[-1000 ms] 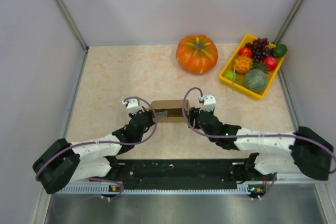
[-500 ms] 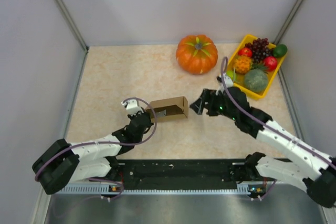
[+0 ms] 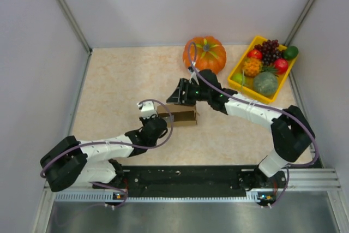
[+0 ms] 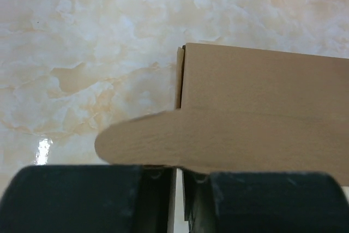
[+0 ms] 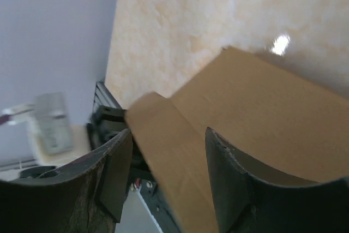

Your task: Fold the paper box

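Note:
The paper box (image 3: 182, 115), plain brown cardboard, lies mid-table with its open side facing the arms. My left gripper (image 3: 159, 119) is at its left end. In the left wrist view its fingers (image 4: 82, 200) are almost together on a thin cardboard edge, and a rounded flap (image 4: 163, 143) lies across just beyond them. My right gripper (image 3: 182, 94) hovers over the box's far side, pointing left along it. In the right wrist view the right gripper (image 5: 169, 135) is open, and a blurred brown flap (image 5: 174, 156) of the box runs through the gap between its fingers.
An orange pumpkin (image 3: 206, 53) sits at the back, just behind the right arm. A yellow tray (image 3: 262, 95) full of fruit stands at the back right. Grey walls close the table on three sides. A black rail (image 3: 185, 175) runs along the near edge.
The right arm left the box's right end, swung out to the right, then came across to the box's far side. The box shifted slightly. The left gripper stayed at the left end.

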`<control>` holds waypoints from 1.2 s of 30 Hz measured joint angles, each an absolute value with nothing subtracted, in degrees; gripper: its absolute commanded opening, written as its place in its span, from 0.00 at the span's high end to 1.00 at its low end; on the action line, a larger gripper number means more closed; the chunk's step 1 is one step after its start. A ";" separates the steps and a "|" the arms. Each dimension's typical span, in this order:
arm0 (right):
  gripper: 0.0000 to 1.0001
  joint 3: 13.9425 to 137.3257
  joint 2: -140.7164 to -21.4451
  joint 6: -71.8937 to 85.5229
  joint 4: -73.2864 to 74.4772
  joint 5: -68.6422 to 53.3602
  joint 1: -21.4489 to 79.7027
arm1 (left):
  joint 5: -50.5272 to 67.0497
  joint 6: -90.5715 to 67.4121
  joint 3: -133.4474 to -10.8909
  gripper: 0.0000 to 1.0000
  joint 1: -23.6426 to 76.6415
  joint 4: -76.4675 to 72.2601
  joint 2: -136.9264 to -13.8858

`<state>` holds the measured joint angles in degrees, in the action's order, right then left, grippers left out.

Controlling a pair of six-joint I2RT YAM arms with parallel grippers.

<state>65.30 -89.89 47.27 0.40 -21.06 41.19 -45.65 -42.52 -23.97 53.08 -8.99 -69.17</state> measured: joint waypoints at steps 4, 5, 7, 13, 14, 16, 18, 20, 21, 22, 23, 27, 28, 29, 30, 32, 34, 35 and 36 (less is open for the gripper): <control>0.46 58.87 -94.17 49.25 -4.10 -23.66 41.54 | -46.57 -41.69 -24.25 0.65 54.65 -8.05 -69.91; 0.46 58.30 -95.22 49.54 -5.26 -24.25 41.54 | -46.59 -41.60 -24.34 0.54 55.02 -7.70 -69.89; 0.46 57.10 -96.44 50.04 -8.01 -24.86 41.52 | -46.17 -41.12 -24.56 0.48 55.53 -6.35 -69.45; 0.46 51.99 -96.64 50.96 -16.86 -26.26 41.52 | -36.47 -42.09 -23.77 0.50 56.27 4.25 -57.17; 0.46 51.31 -96.66 51.09 -17.72 -26.48 41.52 | -34.70 -42.39 -23.62 0.53 56.34 6.04 -54.22; 0.46 49.60 -96.75 51.20 -20.01 -26.79 41.52 | -28.21 -43.16 -23.29 0.60 56.38 10.76 -45.67; 0.46 47.79 -96.79 51.00 -21.98 -27.07 41.52 | -22.85 -43.35 -23.24 0.60 56.38 14.52 -37.87; 0.46 46.13 -96.86 50.33 -23.24 -27.18 41.52 | -17.74 -43.35 -23.88 0.61 56.38 18.06 -30.87; 0.46 45.39 -96.95 49.63 -23.66 -27.11 41.52 | -16.47 -43.35 -24.77 0.61 56.38 19.42 -29.08; 0.46 44.95 -97.03 48.95 -23.68 -27.05 41.52 | -15.29 -43.33 -26.83 0.61 56.34 21.45 -28.47; 0.46 44.62 -97.10 48.03 -23.70 -27.05 41.52 | -14.31 -42.94 -29.56 0.66 56.23 22.92 -29.30; 0.44 44.75 -96.97 44.97 -23.22 -27.07 41.54 | -13.02 -40.77 -40.86 0.82 52.93 23.77 -40.38; 0.43 44.80 -96.31 44.27 -22.35 -26.81 41.56 | -12.56 -40.32 -42.33 0.84 51.07 22.90 -43.40; 0.42 44.77 -95.11 43.38 -20.60 -26.28 41.60 | -10.20 -39.86 -43.16 0.85 47.88 21.15 -46.96; 0.41 44.69 -93.56 42.52 -18.55 -25.50 41.60 | -7.64 -39.46 -43.00 0.85 43.94 18.55 -50.87; 0.38 44.56 -89.08 40.56 -13.54 -23.33 41.58 | -4.38 -39.07 -41.67 0.84 38.33 15.11 -56.75; 0.34 43.44 -83.59 38.50 -10.15 -21.39 41.54 | -2.33 -38.39 -40.10 0.77 34.70 14.44 -62.59; 0.31 42.52 -80.16 37.04 -8.60 -20.08 41.52 | -1.67 -37.69 -39.94 0.72 34.09 14.87 -64.95; 0.28 41.17 -76.71 35.55 -7.25 -18.76 41.45 | -0.93 -37.10 -39.94 0.62 33.87 15.00 -66.72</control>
